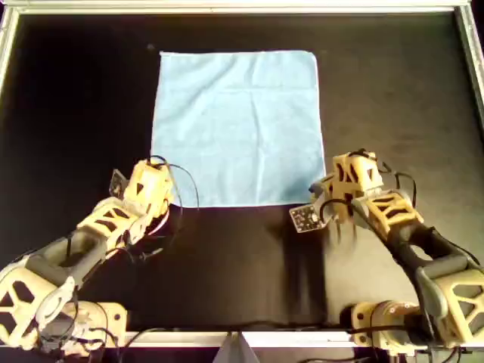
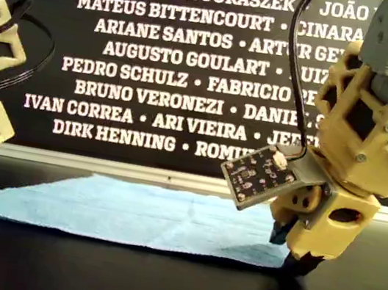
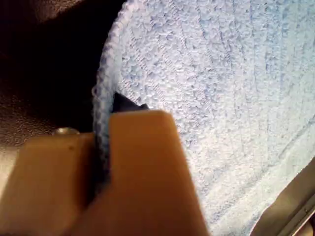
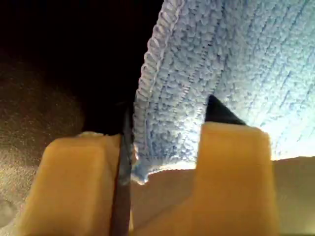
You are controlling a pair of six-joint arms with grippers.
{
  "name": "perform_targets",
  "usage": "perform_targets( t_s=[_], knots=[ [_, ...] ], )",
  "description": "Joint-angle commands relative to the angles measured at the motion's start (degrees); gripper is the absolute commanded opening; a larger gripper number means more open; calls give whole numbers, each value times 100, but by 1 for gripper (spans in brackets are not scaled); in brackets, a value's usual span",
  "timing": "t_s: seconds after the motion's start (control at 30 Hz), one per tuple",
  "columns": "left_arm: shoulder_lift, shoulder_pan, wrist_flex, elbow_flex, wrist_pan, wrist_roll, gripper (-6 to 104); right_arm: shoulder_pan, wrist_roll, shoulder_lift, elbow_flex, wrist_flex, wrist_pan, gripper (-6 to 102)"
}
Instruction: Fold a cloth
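While both arms are reaching to its near edge, the cloth (image 1: pixel 236 125) is lying flat and spread out on the table (image 1: pixel 76 113). It is a pale blue, soft square with a looped, towel-like pile, a stitched hem and faint crease lines. Its sides are running square with the table's metal frame (image 1: pixel 227 7); it is close to square, so I cannot tell a long axis. The table is showing as matte black, with the silver frame running just beyond the cloth's far edge. Behind the cloth in the exterior view, a black wall (image 2: pixel 156 57) is showing white printed names.

One tan plastic arm (image 1: pixel 113 219) is sitting at one near corner of the cloth. Another arm (image 1: pixel 378 204) is sitting at the other near corner, with a small circuit board (image 1: pixel 306 218) just beside the cloth. Which arm is which I cannot tell.

My first gripper (image 3: pixel 103 128) is clamping the cloth's hem, fingers pressed together on the fabric. My second gripper (image 4: pixel 165 132) is straddling a cloth corner with its jaws standing apart, the hem lying against one finger (image 4: pixel 78 187).
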Motion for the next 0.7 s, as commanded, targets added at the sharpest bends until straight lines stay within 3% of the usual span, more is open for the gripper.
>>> perform_targets(
  t_s=[0.0, 0.13, 0.2, 0.33, 0.67],
  knots=[
    [9, -149, -26, -70, 62, -44, 0, 0, 35, 114, -264, -202, -62, 33],
    [88, -149, -18, 35, 62, -44, -1, -26, 35, 70, -264, -202, -62, 2],
    [88, -149, 0, 53, 9, -18, -1, -26, 35, 123, -149, -202, -62, -5],
    [97, -141, 79, 62, -35, 35, -1, -35, 35, 229, -70, -149, -62, 2],
    [1266, -149, 105, 1090, 26, 44, -1, -26, 35, 1274, 817, -132, -62, 1]
  ],
)
